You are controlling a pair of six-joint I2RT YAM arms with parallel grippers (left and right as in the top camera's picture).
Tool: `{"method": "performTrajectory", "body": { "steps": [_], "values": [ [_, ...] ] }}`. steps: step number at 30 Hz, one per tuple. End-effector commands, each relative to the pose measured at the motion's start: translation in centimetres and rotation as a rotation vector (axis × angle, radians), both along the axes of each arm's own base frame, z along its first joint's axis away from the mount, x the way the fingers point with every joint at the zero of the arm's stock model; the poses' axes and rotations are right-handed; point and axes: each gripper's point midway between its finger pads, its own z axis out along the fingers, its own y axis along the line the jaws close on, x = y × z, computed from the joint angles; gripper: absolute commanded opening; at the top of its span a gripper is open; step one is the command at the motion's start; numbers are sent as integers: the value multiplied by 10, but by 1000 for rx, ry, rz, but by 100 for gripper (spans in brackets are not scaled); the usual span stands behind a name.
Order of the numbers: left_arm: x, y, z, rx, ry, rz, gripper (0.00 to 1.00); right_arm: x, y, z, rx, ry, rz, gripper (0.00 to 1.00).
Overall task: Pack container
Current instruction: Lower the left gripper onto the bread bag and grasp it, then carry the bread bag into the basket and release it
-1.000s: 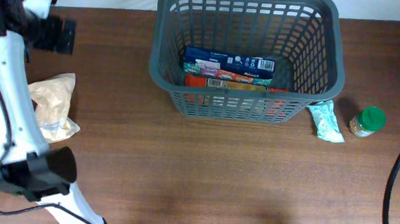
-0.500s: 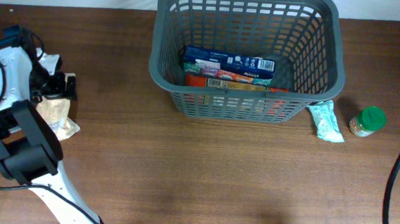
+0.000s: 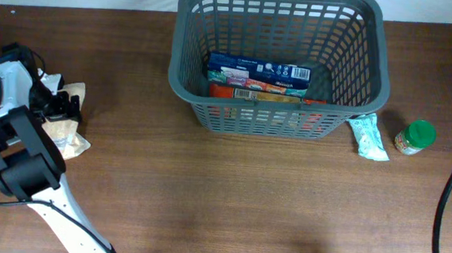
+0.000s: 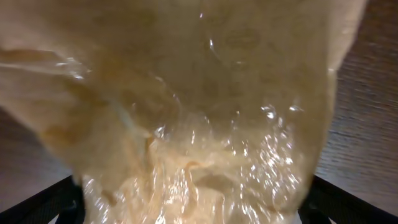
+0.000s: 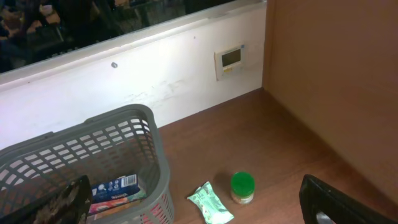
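Evidently the left gripper (image 3: 60,105) was set to take the tan bag (image 4: 199,112) for packing.
Nearest, the right gripper (image 5: 199,208) hung high, its jaws spread wide and empty, likely parked clear of the work. At the left of the surface (image 3: 206,189), the left gripper's jaws stood wide open on either side of the bag, holding nothing yet; a soft, bulky bag probably calls for that broad bite. Right of centre lay a mint packet (image 3: 367,139) and a green-lidded jar (image 3: 414,137), both unpacked. Farther back stood the container (image 3: 183,76), upright with its mouth up and its long axis running left to right, with boxes (image 3: 262,69) lying flat against its near wall.
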Motion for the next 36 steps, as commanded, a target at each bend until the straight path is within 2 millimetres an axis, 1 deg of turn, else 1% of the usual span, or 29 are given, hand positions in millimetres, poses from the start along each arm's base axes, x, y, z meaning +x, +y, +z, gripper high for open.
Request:
{"method": "performTrajectory", "body": {
  "steps": [1, 2, 6, 8, 9, 11, 12, 15, 17, 18, 21, 23, 26, 27, 29, 31, 32, 33, 34, 35, 36],
  "values": [
    [-6, -2, -19, -22, 40, 13, 95, -1, -4, 2, 1, -7, -26, 99],
    [-6, -2, -21, -23, 43, 13, 92, -1, -4, 2, 2, -8, -26, 99],
    [-6, -1, -21, -22, 42, 14, 63, -1, -4, 2, 2, -8, -26, 99],
    [-6, -1, -21, -23, 43, 14, 45, -1, -4, 2, 2, -8, -26, 99],
    [-7, -2, -21, -24, 45, 14, 33, -1, -4, 2, 2, -8, -26, 99],
    [-7, -3, -21, -29, 46, 14, 4, -1, -4, 2, 2, -8, -26, 99],
    [-8, -3, -21, -32, 49, 14, 2, -1, -4, 2, 2, -8, -26, 99],
    [-7, -10, -16, -71, 46, 16, 2, -1, -4, 2, 2, -8, -26, 99],
    [-2, -15, -7, -99, 30, 17, 2, -1, -4, 2, 2, -8, -26, 99],
    [2, -17, 3, -111, 20, 14, 2, -1, -4, 2, 2, -8, -26, 99],
    [21, -21, 46, -107, -31, -8, 2, -1, -4, 2, 2, -8, -26, 99],
    [38, -24, 80, -79, -94, -31, 2, -1, -4, 2, 2, -8, -26, 99],
    [66, -32, 142, -15, -233, -81, 1, -1, -4, 2, 2, -8, -26, 99],
    [75, -39, 168, 13, -296, -105, 2, -1, -4, 2, 2, -8, -26, 99],
    [86, -53, 206, 51, -391, -144, 2, -1, -4, 2, 2, -8, -26, 99],
    [95, -73, 249, 94, -508, -200, 2, -1, -4, 2, 2, -8, -26, 99],
    [98, -82, 266, 109, -557, -220, 2, -1, -4, 2, 2, -8, -26, 99],
    [101, -95, 288, 128, -624, -250, 2, -1, -4, 2, 2, -8, -26, 99],
    [103, -105, 302, 139, -671, -271, 2, -1, -4, 2, 1, -7, -26, 99],
    [104, -121, 323, 153, -738, -304, 2, -1, -4, 2, 2, -8, -26, 99],
    [106, -137, 334, 154, -776, -351, 2, -1, -4, 2, 2, -8, -26, 99]
  ]
}}
